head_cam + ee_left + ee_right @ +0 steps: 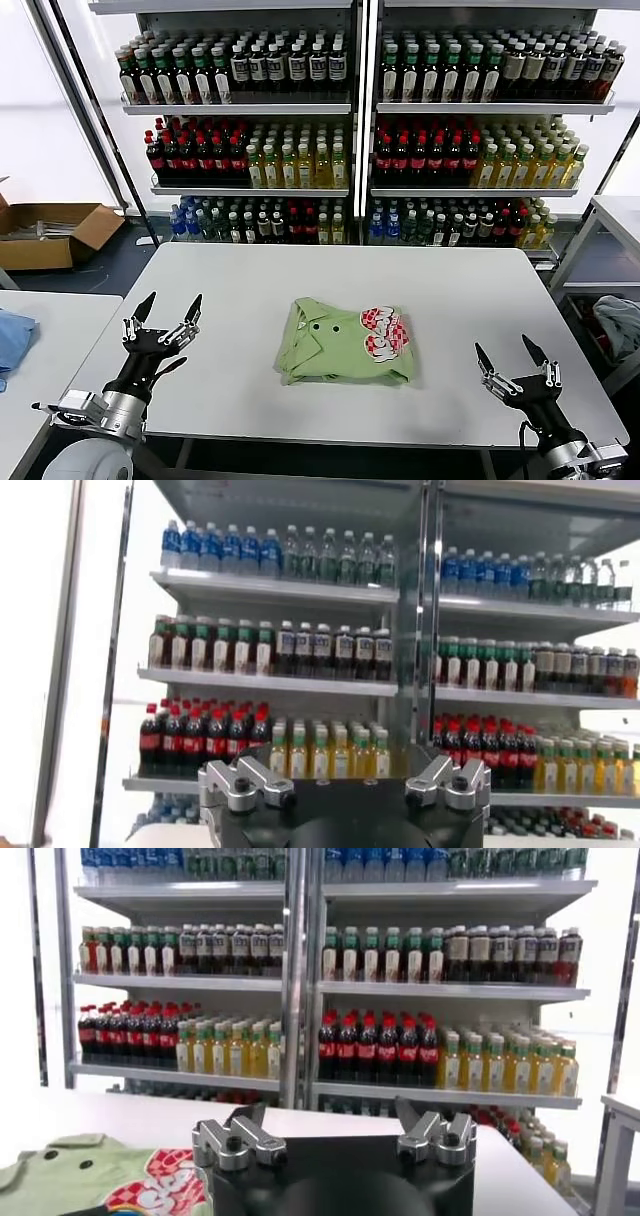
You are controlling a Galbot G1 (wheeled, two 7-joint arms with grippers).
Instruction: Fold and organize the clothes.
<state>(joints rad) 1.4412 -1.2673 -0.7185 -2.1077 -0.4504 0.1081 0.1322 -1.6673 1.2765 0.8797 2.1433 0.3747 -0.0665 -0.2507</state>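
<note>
The light green shirt lies folded into a compact rectangle in the middle of the white table, collar and buttons on top, the red-and-white graphic at its right. It also shows in the right wrist view. My left gripper is open and empty, held above the table's left front edge, well left of the shirt. My right gripper is open and empty near the table's right front corner, right of the shirt. Neither touches the shirt.
Shelves of bottles stand behind the table. A second table with a light blue cloth is at the left. A cardboard box lies on the floor at far left. A grey-blue fabric bundle sits at the right.
</note>
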